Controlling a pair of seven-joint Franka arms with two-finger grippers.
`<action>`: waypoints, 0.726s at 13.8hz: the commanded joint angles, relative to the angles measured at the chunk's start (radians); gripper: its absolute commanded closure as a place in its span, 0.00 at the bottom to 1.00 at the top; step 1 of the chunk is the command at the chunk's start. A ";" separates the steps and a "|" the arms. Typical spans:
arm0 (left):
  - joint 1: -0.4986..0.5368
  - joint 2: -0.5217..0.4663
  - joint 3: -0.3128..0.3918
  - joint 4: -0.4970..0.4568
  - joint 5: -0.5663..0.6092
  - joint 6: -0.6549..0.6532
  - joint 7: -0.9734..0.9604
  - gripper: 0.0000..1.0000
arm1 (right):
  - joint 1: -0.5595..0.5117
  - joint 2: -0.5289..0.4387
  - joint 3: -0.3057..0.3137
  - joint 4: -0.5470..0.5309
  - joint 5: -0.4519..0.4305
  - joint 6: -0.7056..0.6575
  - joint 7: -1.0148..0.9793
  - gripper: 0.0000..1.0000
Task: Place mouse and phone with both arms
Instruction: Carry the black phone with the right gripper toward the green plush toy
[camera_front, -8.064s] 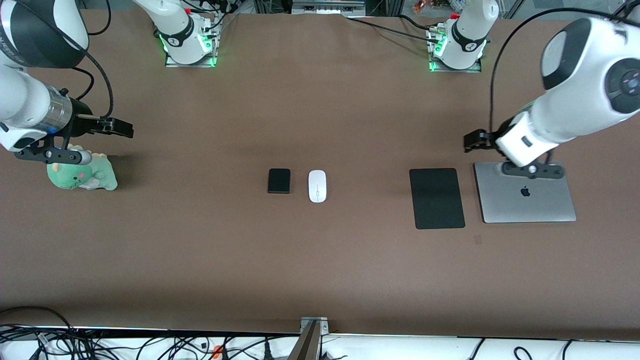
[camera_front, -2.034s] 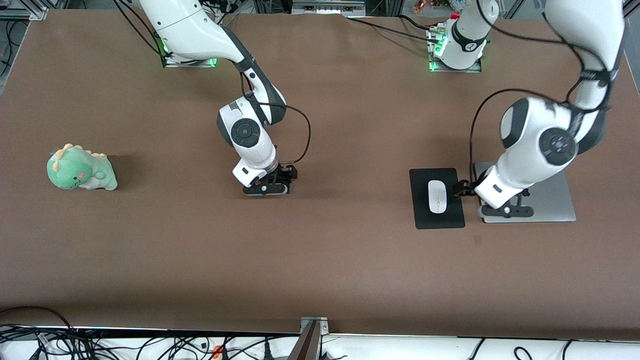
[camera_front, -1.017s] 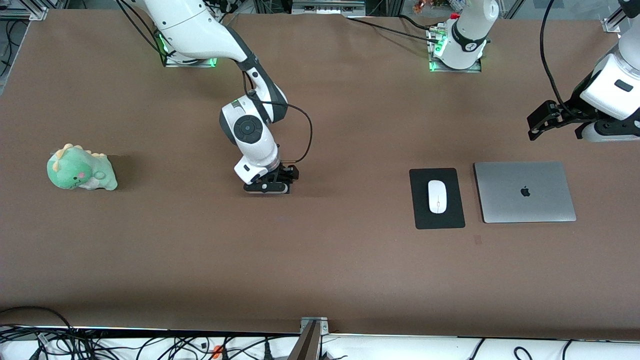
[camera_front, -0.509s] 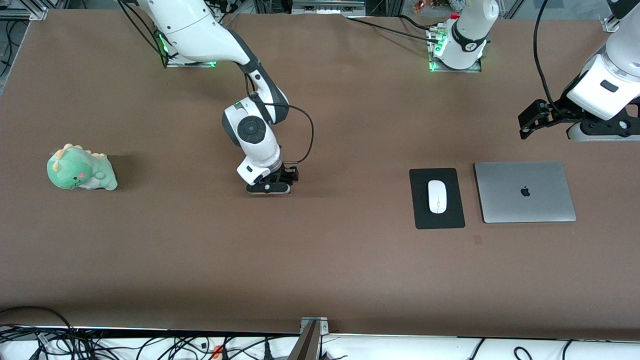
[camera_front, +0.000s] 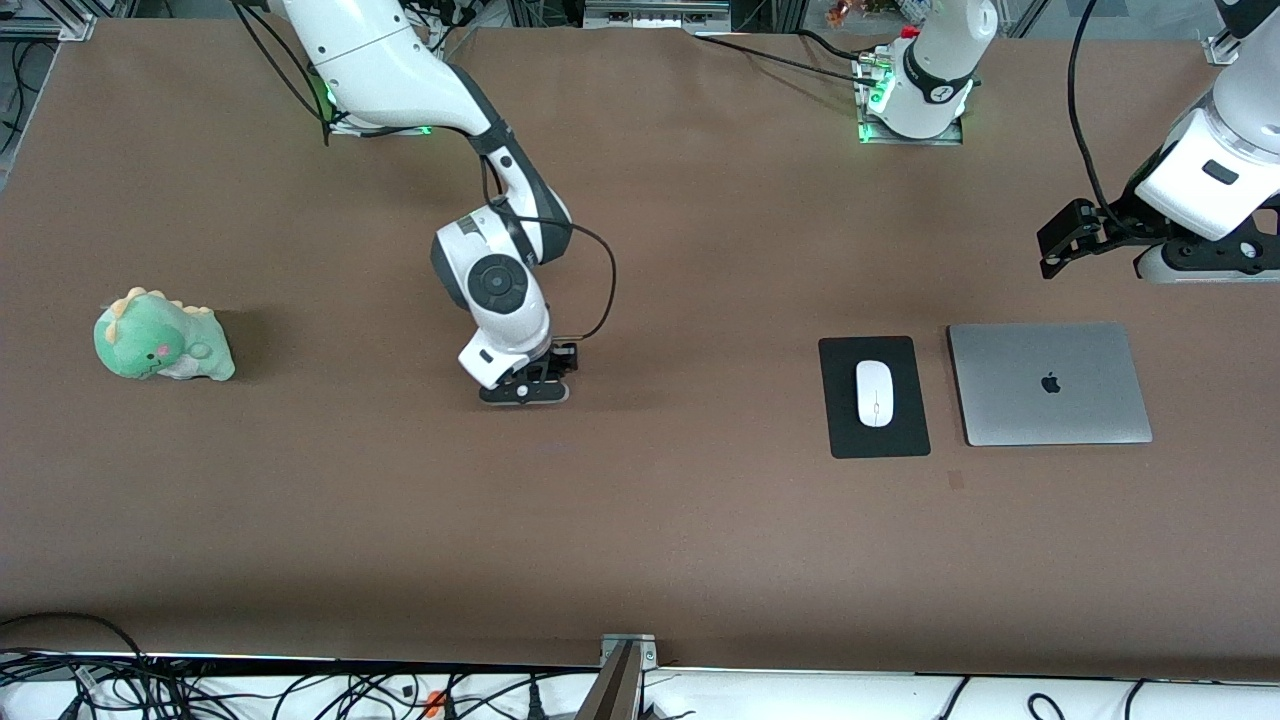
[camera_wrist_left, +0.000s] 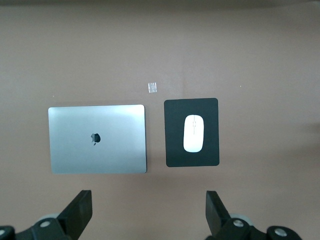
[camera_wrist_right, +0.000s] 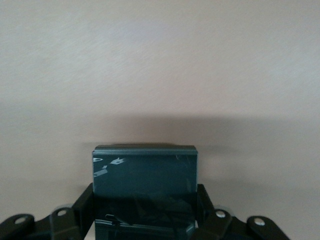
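In the front view the phone is hidden under the right arm's wrist, and the right pincer shows only partly, low over the middle of the surface. The right wrist view shows what is covered there: the phone, a dark slab, sits between the two black fingers, which press against its two sides, so this pincer is closed on it. The slab's lower end is cut off by that picture's edge, and whether it touches the surface cannot be told.

The mouse lies on the black mouse pad, near the left arm's end of the surface, just beside the closed silver laptop, which lies nearer that end still. The left pincer waits in the air close to that end's edge, well apart from the mouse, holding nothing; in the left wrist view its fingers stand wide apart. A green plush dinosaur sits near the right arm's end.
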 joint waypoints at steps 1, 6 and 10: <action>0.002 0.004 -0.001 0.023 -0.017 -0.018 0.014 0.00 | -0.069 -0.037 -0.002 -0.001 -0.007 -0.060 -0.152 0.71; 0.002 0.004 -0.001 0.024 -0.018 -0.018 0.014 0.00 | -0.149 -0.209 -0.130 -0.177 -0.005 -0.087 -0.362 0.74; 0.002 0.004 -0.001 0.024 -0.018 -0.018 0.014 0.00 | -0.238 -0.312 -0.230 -0.415 0.005 0.116 -0.540 0.77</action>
